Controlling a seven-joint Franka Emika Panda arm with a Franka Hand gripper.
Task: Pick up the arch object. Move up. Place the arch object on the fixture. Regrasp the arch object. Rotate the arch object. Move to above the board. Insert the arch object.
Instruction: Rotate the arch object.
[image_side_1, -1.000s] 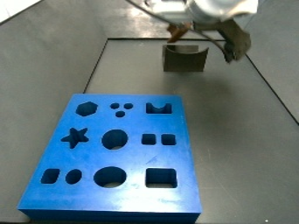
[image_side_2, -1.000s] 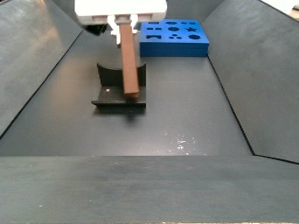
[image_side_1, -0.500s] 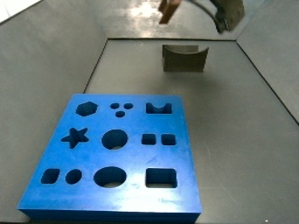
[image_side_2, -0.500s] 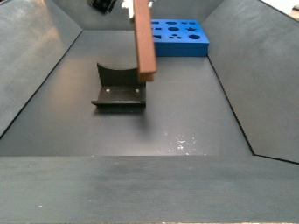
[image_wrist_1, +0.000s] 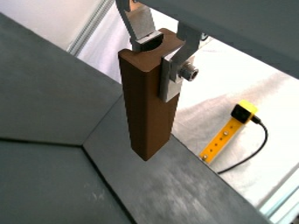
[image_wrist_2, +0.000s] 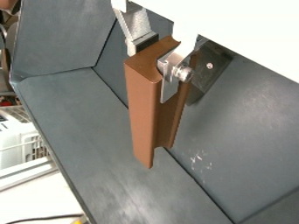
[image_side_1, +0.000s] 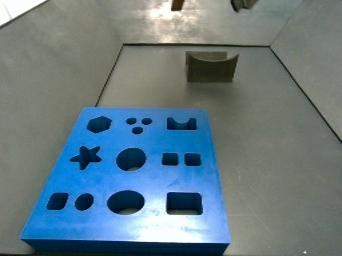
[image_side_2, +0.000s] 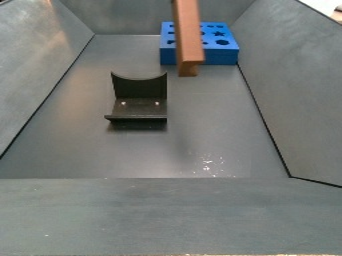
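Note:
The arch object (image_wrist_1: 146, 105) is a long orange-brown bar hanging upright, and my gripper (image_wrist_1: 152, 48) is shut on its upper end in both wrist views, a silver finger (image_wrist_2: 176, 66) on each side. In a side view the arch object (image_side_2: 189, 35) hangs high above the floor, to the right of the fixture (image_side_2: 138, 100), with the gripper above the frame. In a side view only the arch object's lower tip (image_side_1: 178, 4) shows at the top edge, above and behind the fixture (image_side_1: 210, 67). The blue board (image_side_1: 154, 182) lies in front.
Sloping grey walls (image_side_2: 47, 80) enclose the floor on both sides. A yellow device on a black cable (image_wrist_1: 242, 114) lies outside the bin.
The arm has risen with the arch object, lifting it off the fixture and up until the gripper has left both side views.

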